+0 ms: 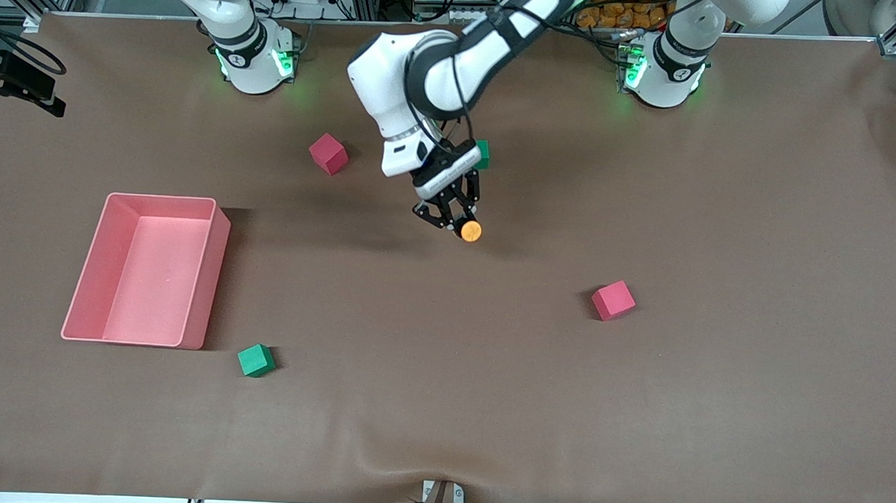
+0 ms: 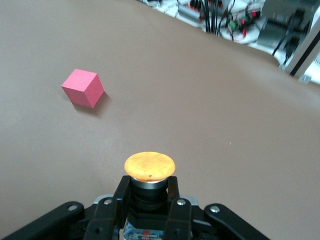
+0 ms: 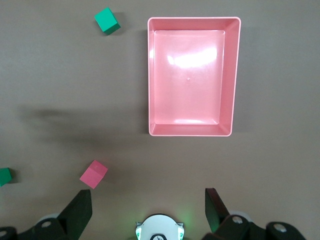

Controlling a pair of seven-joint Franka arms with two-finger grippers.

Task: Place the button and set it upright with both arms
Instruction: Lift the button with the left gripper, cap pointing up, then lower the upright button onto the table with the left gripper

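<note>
- Brown counter (image 1: pixel 714 384) lay under both arms.
- Button (image 1: pixel 470 230), round orange cap on dark body, was clamped in left hand (image 1: pixel 453 220) above mid-counter.
- Right hand (image 3: pixel 150 210) hung spread wide, empty, high over the counter, waiting.

Matt brown cloth table (image 1: pixel 713 407); glossy pink plastic tray (image 3: pixel 235 75) — matt orange button (image 2: pixel 150 165) cap

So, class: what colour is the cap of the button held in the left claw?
Orange; the button cap shows best in the left wrist view.

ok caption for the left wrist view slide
Left gripper shut on the orange-capped push-button above the brown table, pink foam cube nearby.
</note>
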